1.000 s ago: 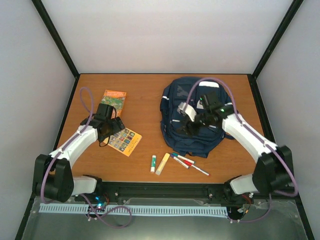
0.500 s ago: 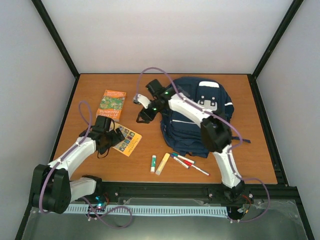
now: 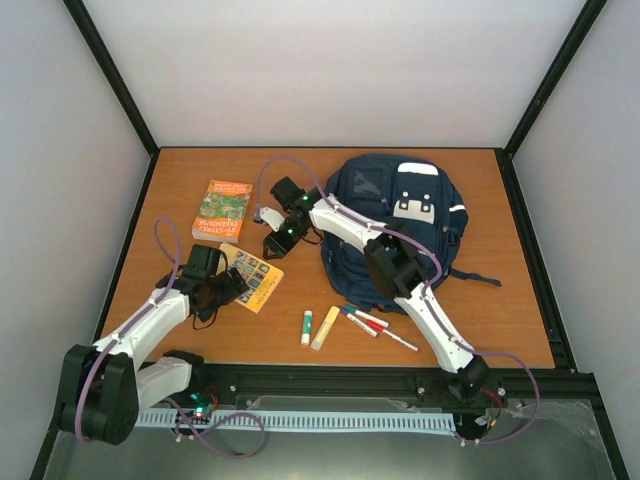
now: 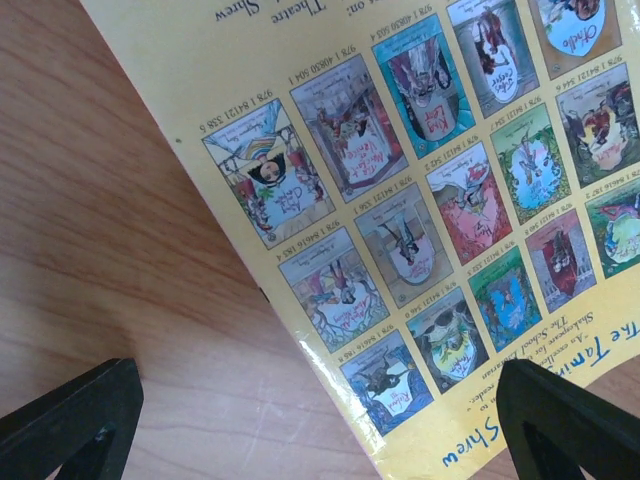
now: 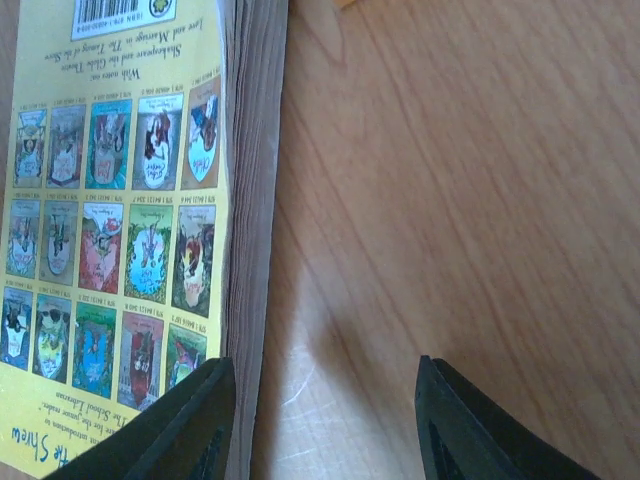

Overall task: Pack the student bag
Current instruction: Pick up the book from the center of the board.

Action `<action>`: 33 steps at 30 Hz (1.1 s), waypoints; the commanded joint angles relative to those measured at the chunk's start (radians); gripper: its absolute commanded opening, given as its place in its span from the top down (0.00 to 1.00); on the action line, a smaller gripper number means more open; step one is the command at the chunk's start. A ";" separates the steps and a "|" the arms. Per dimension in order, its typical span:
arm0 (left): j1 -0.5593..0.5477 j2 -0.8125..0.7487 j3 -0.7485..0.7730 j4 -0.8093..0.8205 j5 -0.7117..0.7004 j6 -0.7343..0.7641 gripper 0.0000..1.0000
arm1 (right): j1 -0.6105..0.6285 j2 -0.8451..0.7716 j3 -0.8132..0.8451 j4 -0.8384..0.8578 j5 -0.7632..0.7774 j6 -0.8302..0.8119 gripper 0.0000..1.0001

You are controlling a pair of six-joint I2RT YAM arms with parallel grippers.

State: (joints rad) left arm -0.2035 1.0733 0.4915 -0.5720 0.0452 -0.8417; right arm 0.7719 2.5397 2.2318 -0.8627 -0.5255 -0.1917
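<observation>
As the overhead view shows, the large navy-blue fabric student bag (image 3: pixel 435 240) lies at the wooden table's (image 3: pixel 180 330) two o'clock. A thin yellow paperback book (image 3: pixel 255 282) lies at its eight o'clock, between the left gripper (image 3: pixel 228 285) and the right gripper (image 3: pixel 270 240).

Left wrist: the fingers (image 4: pixel 70 425) are spread open astride the book's (image 4: pixel 450 200) corner.

Right wrist: the parted fingers (image 5: pixel 175 425) straddle the book's (image 5: pixel 110 200) page edge.

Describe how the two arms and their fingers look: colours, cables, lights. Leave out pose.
The left arm and right arm match: glossy white shells between black joint housings, a thin purple cable looping loosely along each. Small green lights glow near the right arm's wrist. The left gripper and right gripper each carry two flat, matte-black fingers. No markings are readable.
</observation>
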 commanded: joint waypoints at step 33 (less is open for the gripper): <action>0.006 -0.028 0.007 0.022 -0.016 -0.017 0.00 | 0.078 -0.003 -0.135 0.023 0.165 0.155 0.78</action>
State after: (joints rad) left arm -0.2035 1.0504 0.4896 -0.5465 0.0452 -0.8440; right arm 0.8524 2.5286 2.1845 -0.8165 -0.3943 -0.0818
